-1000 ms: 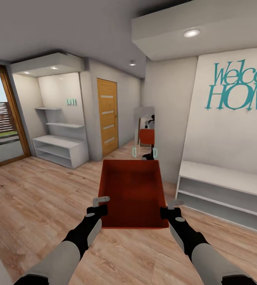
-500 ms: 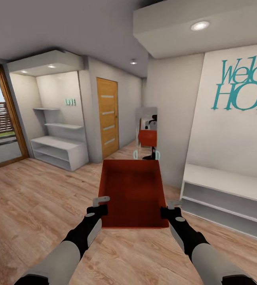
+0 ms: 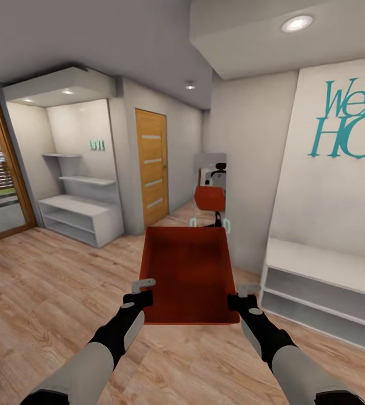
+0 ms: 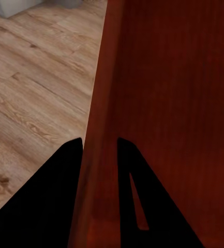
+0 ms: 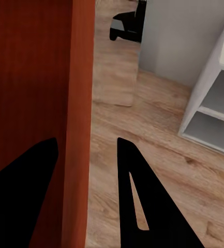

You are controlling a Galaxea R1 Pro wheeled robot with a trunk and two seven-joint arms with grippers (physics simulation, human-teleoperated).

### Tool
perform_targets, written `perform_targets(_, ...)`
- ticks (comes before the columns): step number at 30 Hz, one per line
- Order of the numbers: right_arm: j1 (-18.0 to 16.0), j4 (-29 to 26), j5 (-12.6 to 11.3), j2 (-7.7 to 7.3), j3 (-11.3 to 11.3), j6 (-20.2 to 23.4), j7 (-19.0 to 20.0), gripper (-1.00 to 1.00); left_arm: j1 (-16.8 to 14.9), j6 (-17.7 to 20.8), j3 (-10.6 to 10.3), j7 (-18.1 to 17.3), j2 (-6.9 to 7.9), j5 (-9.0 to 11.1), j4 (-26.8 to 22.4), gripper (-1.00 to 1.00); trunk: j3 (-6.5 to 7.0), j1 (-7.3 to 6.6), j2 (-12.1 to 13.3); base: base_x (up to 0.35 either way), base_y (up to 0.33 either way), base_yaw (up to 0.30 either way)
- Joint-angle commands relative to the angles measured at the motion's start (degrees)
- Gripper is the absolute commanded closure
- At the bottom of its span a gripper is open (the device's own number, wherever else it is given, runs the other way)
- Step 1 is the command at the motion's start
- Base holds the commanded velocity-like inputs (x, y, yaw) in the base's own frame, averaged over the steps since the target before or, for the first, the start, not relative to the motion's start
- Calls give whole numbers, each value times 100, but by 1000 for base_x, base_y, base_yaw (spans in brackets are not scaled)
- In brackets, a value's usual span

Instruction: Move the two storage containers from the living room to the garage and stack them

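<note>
Orange-red and lidless, the bin (image 3: 189, 270) hangs in front of me above the light wood floor (image 3: 47, 292), carried between my two arms with its open top up and its long sides running away from me. My left pincer (image 3: 143, 288) is clamped on the bin's left wall near the corner closest to me; in the left wrist view one dark finger (image 4: 44, 201) lies outside that wall (image 4: 99, 155) and the other inside. My right pincer (image 3: 245, 292) holds the right wall the same way, and in the right wrist view the wall (image 5: 80, 103) stands between its two fingers (image 5: 143, 201). Ahead of the bin, a mirror (image 3: 210, 185) leaning by the grey wall shows a reflection of a red bin. A wooden door (image 3: 151, 166) stands to the left of it, white shelves (image 3: 75, 211) sit further left beside a wood-framed glass door (image 3: 2, 174), and a low white bench shelf (image 3: 323, 281) runs along the right wall under teal lettering (image 3: 351, 124).
</note>
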Motion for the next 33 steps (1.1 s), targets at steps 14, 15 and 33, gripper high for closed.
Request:
perform_targets(14,-6,-22,22,-18,-380,-248,-35,100,3,19,-12,65,330,143,-2,100,-2,5,-4,323,0,215)
perform_targets(15,-6,-22,22,-18,-379,-250,-33,100,3,19,-13,65,330,143,-3,100,-2,5,-4,323,0,266)
perform_targets(33,-6,-22,22,-28,-382,-267,-37,100,3,19,-12,65,330,143,-1,100,-2,5,-4,323,0,266)
